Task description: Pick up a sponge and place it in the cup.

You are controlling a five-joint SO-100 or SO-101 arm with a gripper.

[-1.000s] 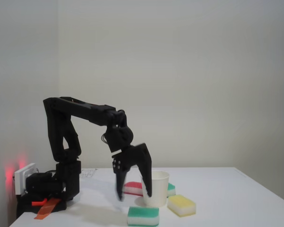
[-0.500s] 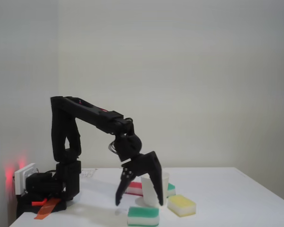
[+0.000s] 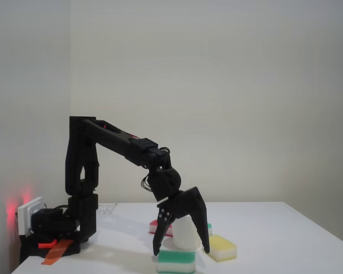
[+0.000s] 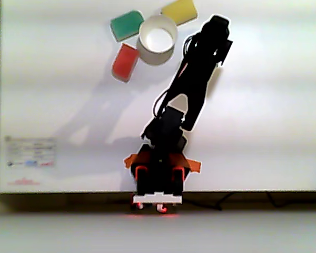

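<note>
Nearest you in the fixed view lies the sponge (image 3: 175, 261), green over white, flat on the bench (image 3: 274, 234). Your pincer (image 3: 181, 250) hangs spread wide right above it, one fingertip past the sponge's left end and the other beyond its right end, the left one touching it. Just behind stands the cup (image 3: 186, 233), partly hidden by the fingers, so it crowds the reach. A yellow sponge (image 3: 223, 248) sits right of the cup, a red sponge (image 3: 159, 227) left and behind. In the other view the cup (image 4: 157, 39) is empty, the arm passes beside it, and the sponges ring it closely.
</note>
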